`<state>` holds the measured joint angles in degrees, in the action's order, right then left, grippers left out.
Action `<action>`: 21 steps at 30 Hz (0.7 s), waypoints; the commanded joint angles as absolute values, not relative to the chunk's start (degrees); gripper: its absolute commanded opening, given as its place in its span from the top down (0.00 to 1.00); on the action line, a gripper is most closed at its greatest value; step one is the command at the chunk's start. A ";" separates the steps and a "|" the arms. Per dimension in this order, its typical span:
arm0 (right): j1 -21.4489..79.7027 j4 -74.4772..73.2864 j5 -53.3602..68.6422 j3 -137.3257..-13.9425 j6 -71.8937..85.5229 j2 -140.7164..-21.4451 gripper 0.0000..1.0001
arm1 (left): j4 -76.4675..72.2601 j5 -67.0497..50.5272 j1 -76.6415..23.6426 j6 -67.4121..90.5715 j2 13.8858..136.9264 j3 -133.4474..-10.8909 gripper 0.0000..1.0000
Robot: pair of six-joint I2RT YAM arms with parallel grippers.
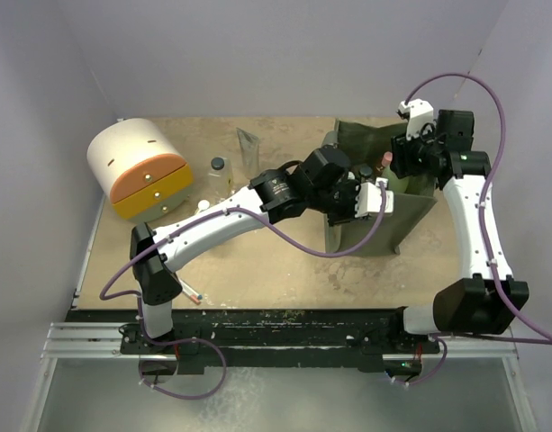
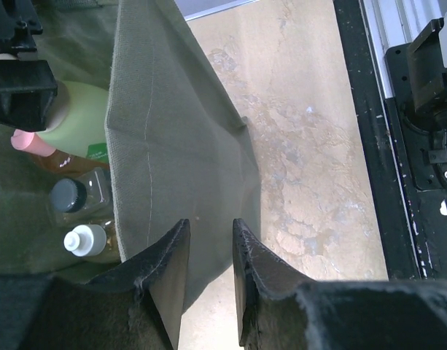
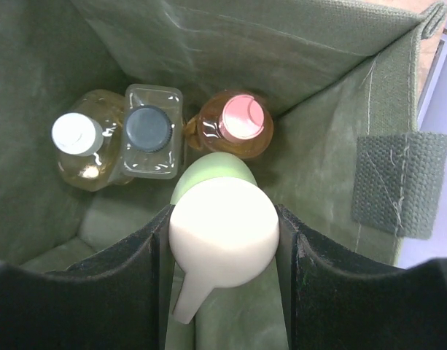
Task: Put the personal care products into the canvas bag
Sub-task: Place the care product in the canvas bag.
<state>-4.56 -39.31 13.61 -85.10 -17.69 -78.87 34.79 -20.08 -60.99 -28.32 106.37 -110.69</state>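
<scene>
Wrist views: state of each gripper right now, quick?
Left gripper: jaws open at the canvas bag wall, holding nothing.
Right gripper: shut on the pale green bottle inside the bag.

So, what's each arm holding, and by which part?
Right fingers grip the pale green bottle by its cream cap. Left fingers are both outside a wall of the canvas bag; grip unclear.

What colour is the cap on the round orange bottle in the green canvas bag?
Pink; the orange bottle's cap shows best in right wrist view.
</scene>
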 commanded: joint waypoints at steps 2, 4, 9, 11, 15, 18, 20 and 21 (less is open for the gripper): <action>-4.57 -28.35 12.25 -85.24 -19.50 -77.21 1.00 | 32.51 -20.00 -61.39 -29.34 105.03 -110.08 0.67; -4.56 -26.99 11.43 -84.37 -20.84 -76.91 1.00 | 32.46 -20.00 -61.51 -29.43 105.02 -110.04 0.67; -4.52 -27.08 11.81 -82.85 -21.40 -76.54 1.00 | 32.39 -19.95 -61.58 -29.57 105.03 -109.87 0.67; -4.51 -26.90 12.26 -82.00 -21.53 -76.42 1.00 | 32.42 -19.88 -61.68 -29.81 104.94 -109.76 0.67; -4.49 -27.07 13.72 -80.46 -21.59 -76.68 1.00 | 32.36 -19.81 -61.70 -30.07 104.68 -109.49 0.66; -4.53 -27.25 14.94 -79.13 -21.30 -77.06 1.00 | 32.42 -19.71 -61.70 -30.23 104.51 -109.42 0.65; -4.48 -27.18 14.89 -78.38 -21.31 -77.29 1.00 | 32.42 -19.73 -61.70 -30.27 104.37 -109.32 0.65; -4.48 -27.12 14.63 -77.99 -21.33 -77.34 0.99 | 32.43 -19.69 -61.74 -30.31 104.29 -109.24 0.65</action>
<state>-4.54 -35.00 12.78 -77.58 -20.47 -79.53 33.93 -20.05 -61.32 -29.61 106.37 -109.78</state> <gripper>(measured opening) 0.530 0.346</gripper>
